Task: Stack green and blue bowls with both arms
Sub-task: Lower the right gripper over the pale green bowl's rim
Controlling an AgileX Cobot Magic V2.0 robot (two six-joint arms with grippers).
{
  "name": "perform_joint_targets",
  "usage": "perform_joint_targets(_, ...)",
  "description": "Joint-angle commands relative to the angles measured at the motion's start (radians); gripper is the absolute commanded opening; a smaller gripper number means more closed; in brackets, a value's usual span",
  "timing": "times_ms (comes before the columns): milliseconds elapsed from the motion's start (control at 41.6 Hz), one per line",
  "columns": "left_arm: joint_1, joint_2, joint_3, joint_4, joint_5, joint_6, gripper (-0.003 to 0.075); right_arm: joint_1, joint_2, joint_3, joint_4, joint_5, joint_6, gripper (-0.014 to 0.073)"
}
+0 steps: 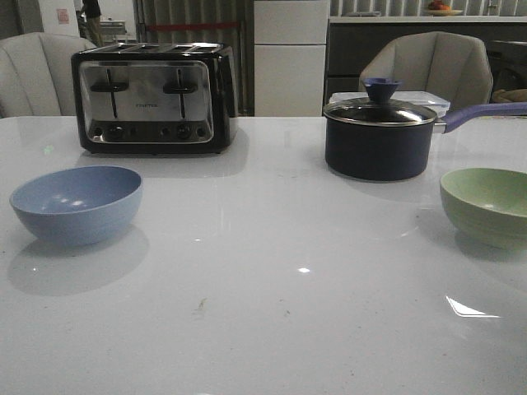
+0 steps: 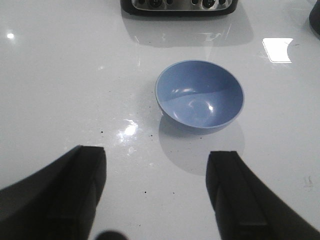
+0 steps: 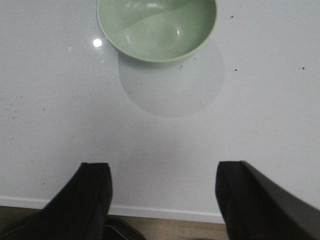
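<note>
The dusty blue bowl [image 1: 76,203] stands upright and empty on the white table at the left. At the right edge sits the pale green bowl [image 1: 487,206], also upright and empty. Neither arm shows in the front view. In the left wrist view the blue bowl [image 2: 199,94] lies well ahead of my left gripper [image 2: 159,162], which is open over bare table with nothing between its fingers. My right gripper [image 3: 162,172] is open too, hovering near the table's front edge, with the green bowl [image 3: 157,27] a good distance ahead of it.
A black and chrome toaster [image 1: 153,97] stands at the back left. A dark navy lidded saucepan [image 1: 380,134] with a purple handle sits at the back right, just behind the green bowl. Chairs stand beyond the table. The table's front edge [image 3: 165,212] runs under the right gripper.
</note>
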Motion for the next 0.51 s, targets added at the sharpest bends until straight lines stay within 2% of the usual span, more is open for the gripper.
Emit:
perform_joint_targets(0,0.001,0.01,-0.03,-0.003,-0.076,-0.007,0.0507,-0.018,0.064,-0.05,-0.01,-0.071,0.0,0.0573)
perform_joint_targets(265,0.001,0.01,-0.03,-0.003,-0.076,-0.007,0.0507,-0.169,0.318,-0.199,0.051,-0.038,-0.012,0.0573)
perform_joint_targets(481,0.001,0.01,-0.03,-0.003,-0.076,-0.007,0.0507,-0.218,0.541,-0.346,0.135,-0.024,-0.09,0.0573)
